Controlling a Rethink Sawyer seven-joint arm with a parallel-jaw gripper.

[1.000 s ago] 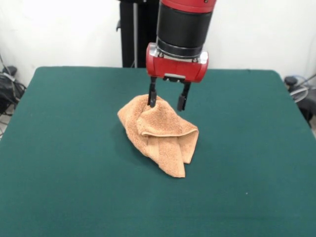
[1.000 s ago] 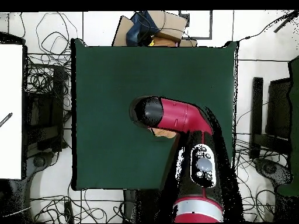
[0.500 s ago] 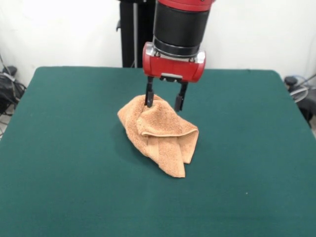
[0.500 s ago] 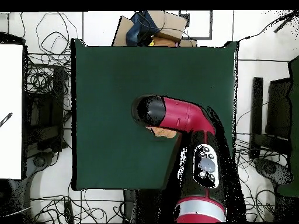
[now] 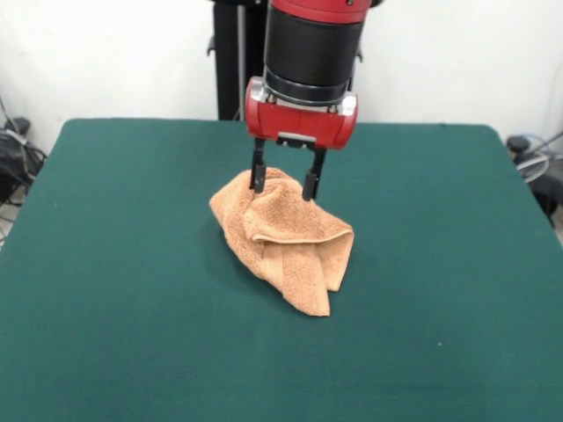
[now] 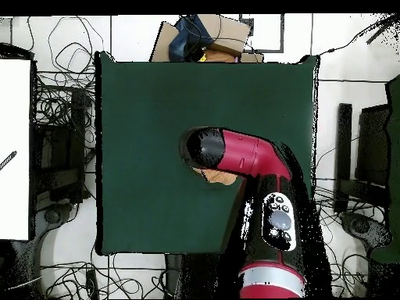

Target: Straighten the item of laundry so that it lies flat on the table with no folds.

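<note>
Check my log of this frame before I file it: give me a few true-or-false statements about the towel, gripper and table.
1. The towel lies flat. False: it is crumpled, with folds.
2. The gripper is open above the towel's far part. True.
3. The towel hangs off the table. False: it lies near the middle.
4. In the overhead view the arm hides most of the towel. True.

A robotics lab: loose cables (image 6: 66, 101) sprawl on the floor round the table (image 6: 156, 94).
</note>
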